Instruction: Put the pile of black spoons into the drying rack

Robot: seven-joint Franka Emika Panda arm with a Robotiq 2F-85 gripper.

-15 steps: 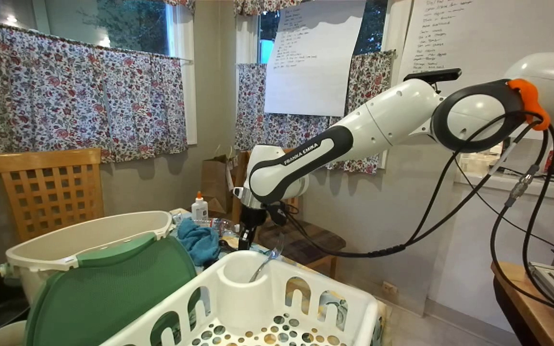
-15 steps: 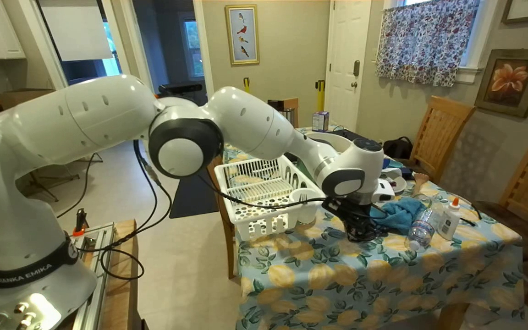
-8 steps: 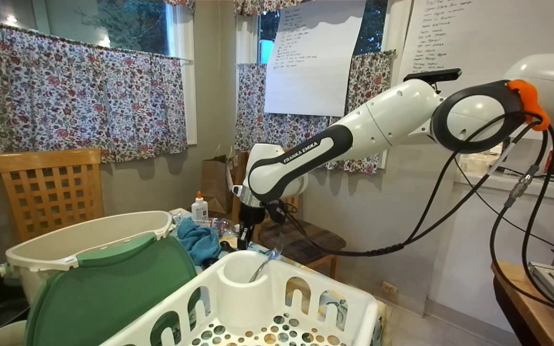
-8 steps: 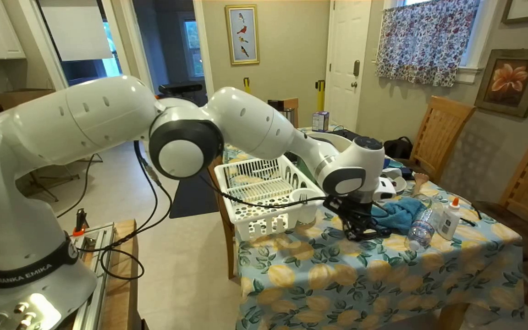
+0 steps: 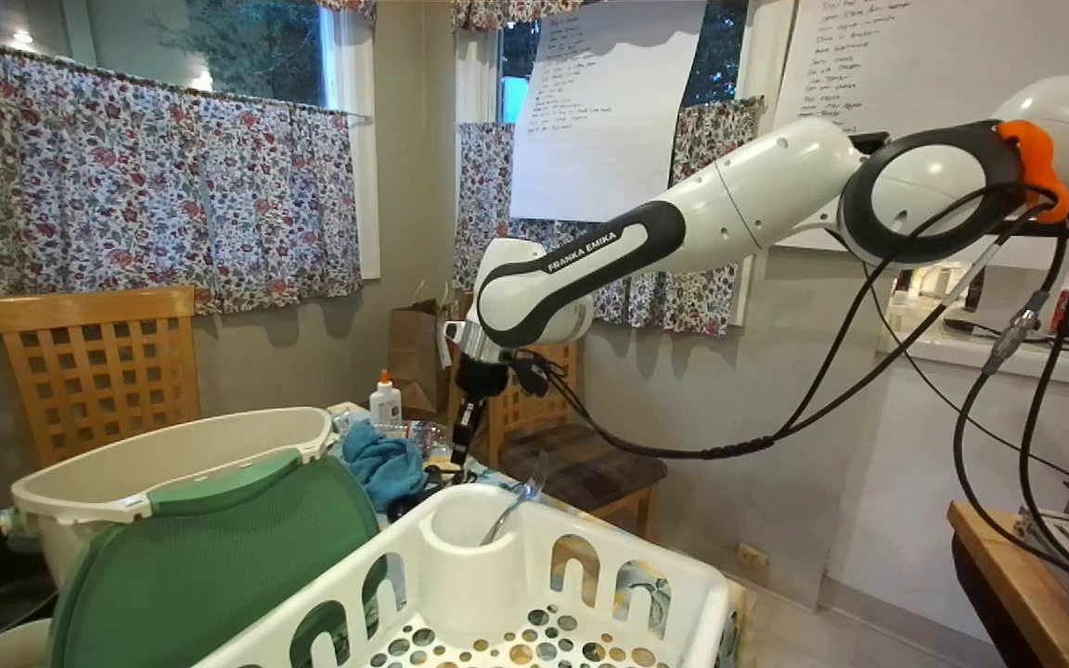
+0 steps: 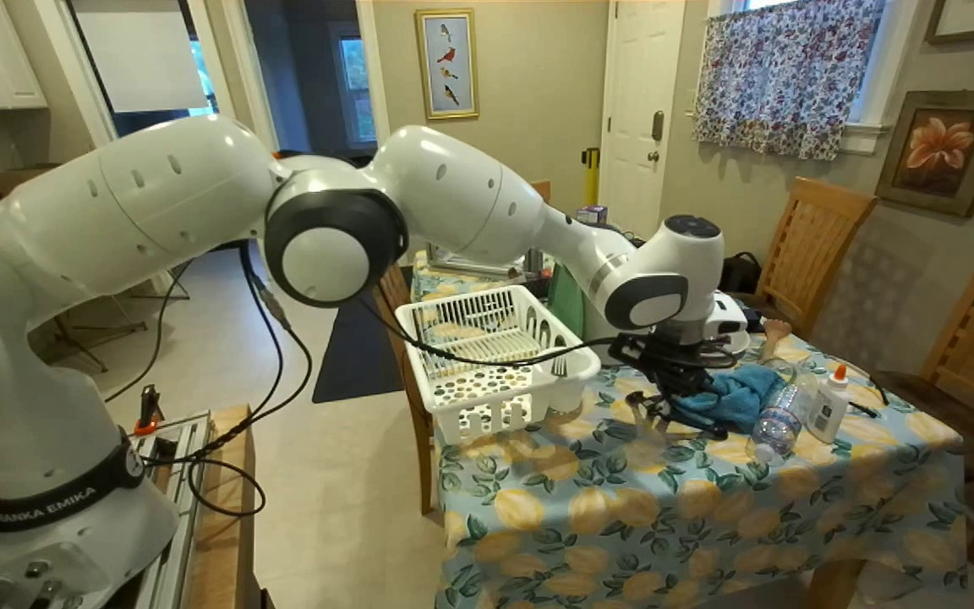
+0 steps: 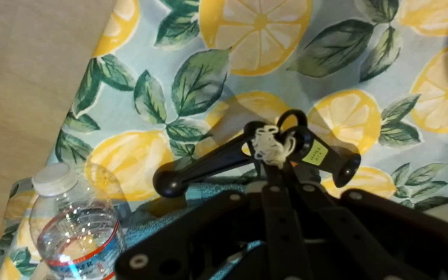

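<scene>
The black spoons are a bundle tied with pale string; they show in the wrist view (image 7: 220, 158) and in both exterior views (image 5: 402, 507) (image 6: 711, 432). One piece carries a yellow-green label. My gripper (image 7: 281, 171) is shut on the bundle at the string and holds it a little above the tablecloth, beside the blue towel. It also shows in both exterior views (image 5: 458, 458) (image 6: 663, 401). The white drying rack (image 5: 718, 594) stands near the gripper, and its far side shows in an exterior view (image 6: 453, 425). Its utensil cup (image 5: 474, 575) holds a fork (image 6: 559, 365).
A blue towel (image 6: 741, 397), a clear plastic bottle (image 6: 779, 427) and a glue bottle (image 6: 832, 408) lie or stand past the gripper. A green lid (image 5: 238, 547) leans against a beige tub (image 5: 173, 436) beside the rack. The arm's cable (image 6: 487, 362) hangs over the rack.
The arm has risen, mostly within the last half second, and the wrist has tilted. The black spoons have come up with the gripper and now show below it. The rack has not moved.
</scene>
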